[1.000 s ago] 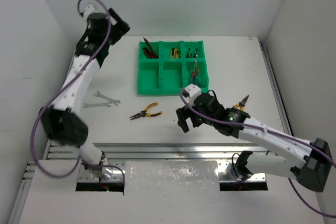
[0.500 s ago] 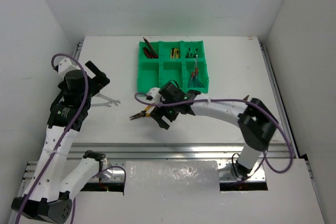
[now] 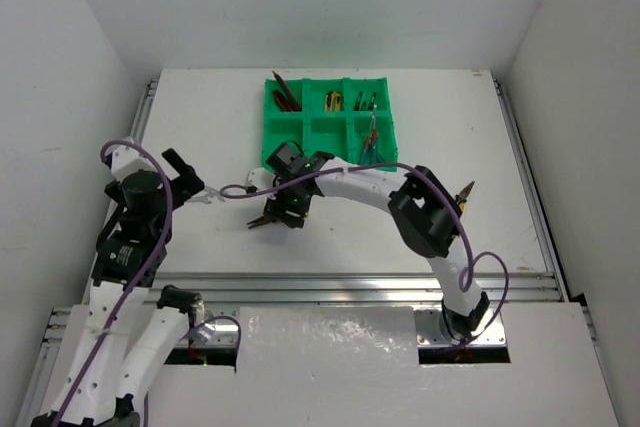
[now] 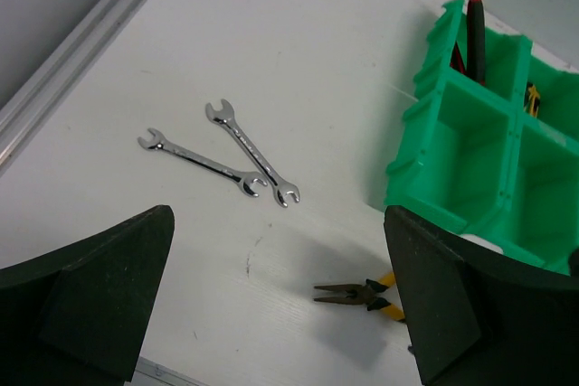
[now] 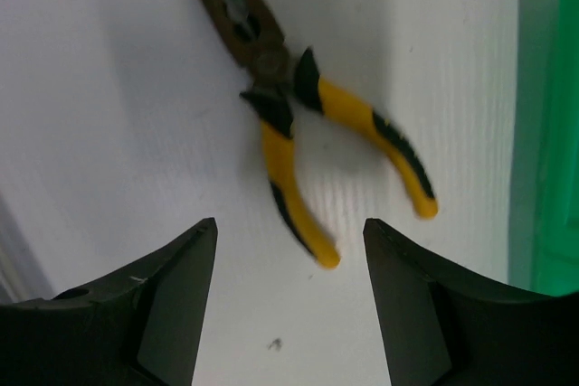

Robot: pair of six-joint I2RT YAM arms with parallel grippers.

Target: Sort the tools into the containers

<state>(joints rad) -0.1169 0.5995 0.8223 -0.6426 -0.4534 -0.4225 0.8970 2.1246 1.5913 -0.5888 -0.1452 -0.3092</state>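
The yellow-handled pliers [image 5: 271, 70] lie on the bench [image 3: 450, 127] at 7 o'clock from the green tray [image 4: 412, 142], and the right gripper [image 5: 288, 232] hangs over them, jaws spread, pinching nothing: a pickup seems in hand. Next it likely must lower and close across them. The left gripper [image 4: 279, 214] has its jaws spread wide; no writing is legible.

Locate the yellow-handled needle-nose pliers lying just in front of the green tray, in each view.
Top external: the needle-nose pliers are left of centre, only the dark nose showing from under the right gripper.
Left wrist: needle-nose pliers at the bottom, right of centre.
Right wrist: needle-nose pliers at upper centre, handles pointing down-right.
Shared landmark: the green tray.
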